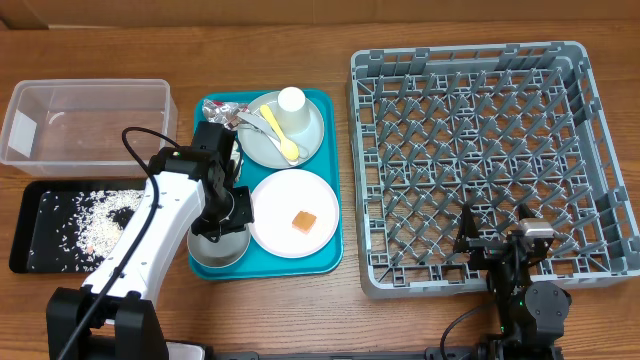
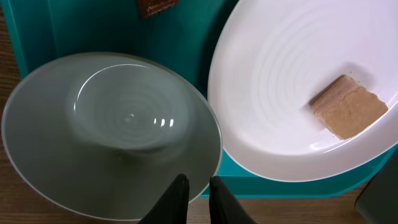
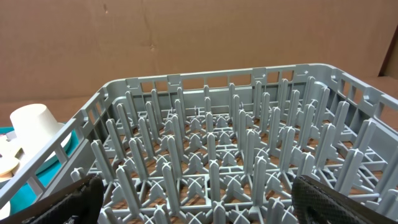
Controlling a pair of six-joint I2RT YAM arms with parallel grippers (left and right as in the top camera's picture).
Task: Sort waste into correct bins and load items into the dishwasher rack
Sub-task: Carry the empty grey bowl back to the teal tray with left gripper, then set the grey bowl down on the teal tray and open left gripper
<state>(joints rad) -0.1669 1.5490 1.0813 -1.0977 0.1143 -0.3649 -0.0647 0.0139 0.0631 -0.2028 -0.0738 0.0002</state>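
Left gripper [image 2: 198,185] straddled the bowl [image 2: 112,130] rim, jaws barely apart, likely letting go; grip unclear. Right gripper [image 3: 199,199] hung wide open by the rack [image 3: 217,143].

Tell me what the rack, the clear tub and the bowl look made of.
Dishwasher rack: grey moulded plastic, matte; uniform pegs and grid.
Clear tub: thin transparent plastic; the table shows through.
Bowl: glossy, with sharp highlights and concentric rings; glazed ceramic or hard plastic, cannot tell.
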